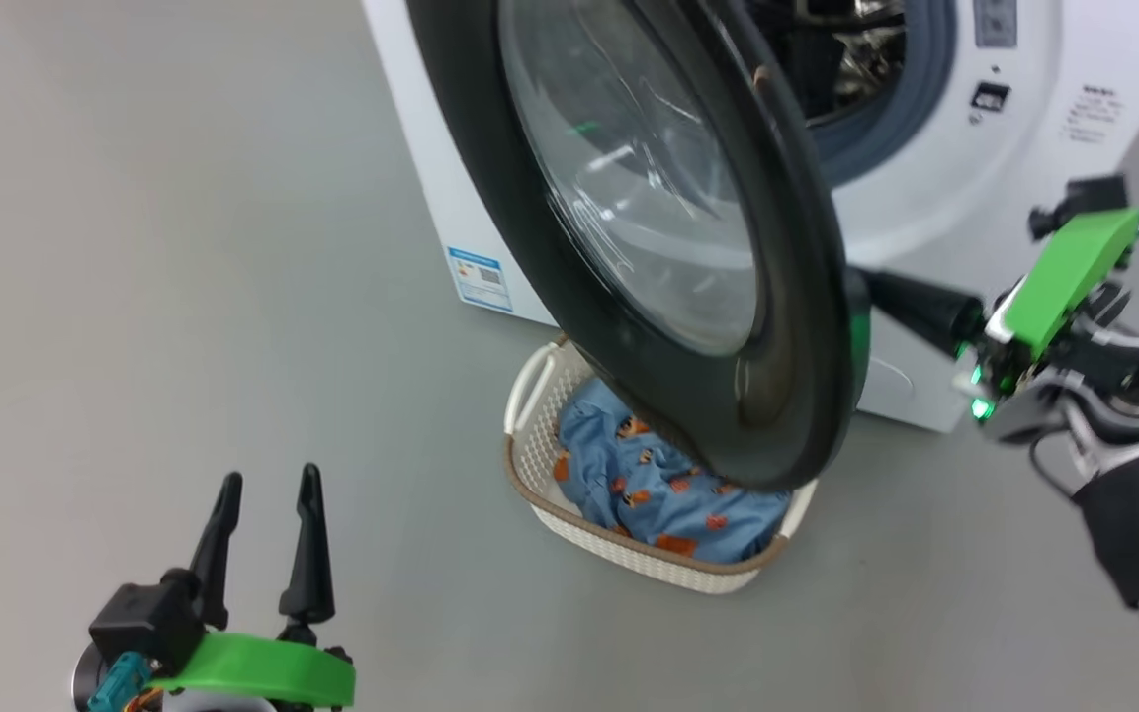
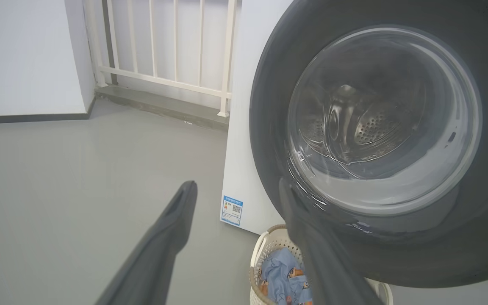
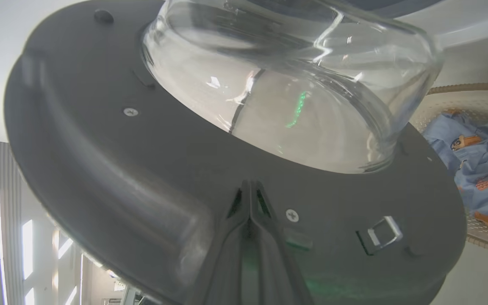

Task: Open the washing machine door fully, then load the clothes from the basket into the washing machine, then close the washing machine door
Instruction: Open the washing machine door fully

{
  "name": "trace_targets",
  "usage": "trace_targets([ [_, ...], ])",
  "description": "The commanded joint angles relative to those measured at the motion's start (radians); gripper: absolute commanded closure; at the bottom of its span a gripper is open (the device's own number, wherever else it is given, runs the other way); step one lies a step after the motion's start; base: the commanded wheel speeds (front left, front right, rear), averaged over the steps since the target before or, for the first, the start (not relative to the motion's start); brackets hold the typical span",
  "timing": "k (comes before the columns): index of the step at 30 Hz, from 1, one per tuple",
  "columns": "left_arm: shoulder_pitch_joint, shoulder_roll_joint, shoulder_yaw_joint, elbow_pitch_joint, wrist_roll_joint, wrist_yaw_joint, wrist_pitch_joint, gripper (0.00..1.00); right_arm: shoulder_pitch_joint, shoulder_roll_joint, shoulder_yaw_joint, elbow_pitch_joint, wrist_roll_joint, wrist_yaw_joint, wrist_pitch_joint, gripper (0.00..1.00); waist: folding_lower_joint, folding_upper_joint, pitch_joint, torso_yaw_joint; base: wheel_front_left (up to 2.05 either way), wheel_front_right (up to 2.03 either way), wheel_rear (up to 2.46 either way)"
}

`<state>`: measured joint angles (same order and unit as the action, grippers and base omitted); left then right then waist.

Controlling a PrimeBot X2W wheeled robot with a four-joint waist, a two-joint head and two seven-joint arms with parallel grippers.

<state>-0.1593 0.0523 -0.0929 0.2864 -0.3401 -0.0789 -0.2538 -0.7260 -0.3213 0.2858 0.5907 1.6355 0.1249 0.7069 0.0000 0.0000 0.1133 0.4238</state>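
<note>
Right hand (image 3: 250, 188), fingers together, against half-open washing machine door (image 1: 476, 129), glass bulge rightward

Head view layout: door swung out in front of the machine, basket under it.

The washing machine (image 1: 935, 237) sits at 1 o'clock. The washing machine door (image 1: 490, 198) stands out from it across 12 o'clock, and its lower edge overhangs the basket (image 1: 528, 435). The basket is on the floor (image 1: 184, 297) at 6 o'clock, just before the machine's front, with the clothes (image 1: 658, 485) in it. The left gripper (image 1: 271, 475) is at 7 o'clock, well apart from the basket. The right gripper (image 1: 871, 287) is at 3 o'clock, tips against the door's inner face. In the left wrist view a railing (image 2: 163, 55) stands behind the machine at 11 o'clock.
</note>
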Motion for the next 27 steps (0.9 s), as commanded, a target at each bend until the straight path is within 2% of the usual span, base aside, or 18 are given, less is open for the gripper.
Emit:
trace_targets([
  [1, -0.008, 0.028, 0.033, -0.019, 0.002, -0.003, 0.000, 0.00, 0.019, 0.025, 0.014, -0.033, 0.013, 0.006, 0.012, 1.00, 0.0000, 0.0000, -0.043, 0.043, 0.00, 0.00, 0.00],
  [10, 0.008, 0.045, 0.026, -0.029, -0.006, -0.003, 0.026, 0.00, 0.092, 0.084, 0.011, -0.058, 0.037, 0.006, 0.029, 1.00, 0.0000, 0.0000, -0.072, 0.105, 0.00, 0.00, 0.00],
  [18, 0.026, 0.055, 0.033, -0.054, -0.015, 0.011, 0.030, 0.00, 0.102, 0.127, 0.014, -0.062, 0.039, 0.006, 0.056, 1.00, 0.0000, 0.0000, -0.073, 0.111, 0.00, 0.00, 0.00],
  [27, 0.037, 0.063, 0.030, -0.067, -0.018, 0.021, 0.036, 0.00, 0.106, 0.140, 0.002, -0.052, 0.028, 0.006, 0.071, 1.00, 0.0000, 0.0000, -0.085, 0.108, 0.00, 0.00, 0.00],
])
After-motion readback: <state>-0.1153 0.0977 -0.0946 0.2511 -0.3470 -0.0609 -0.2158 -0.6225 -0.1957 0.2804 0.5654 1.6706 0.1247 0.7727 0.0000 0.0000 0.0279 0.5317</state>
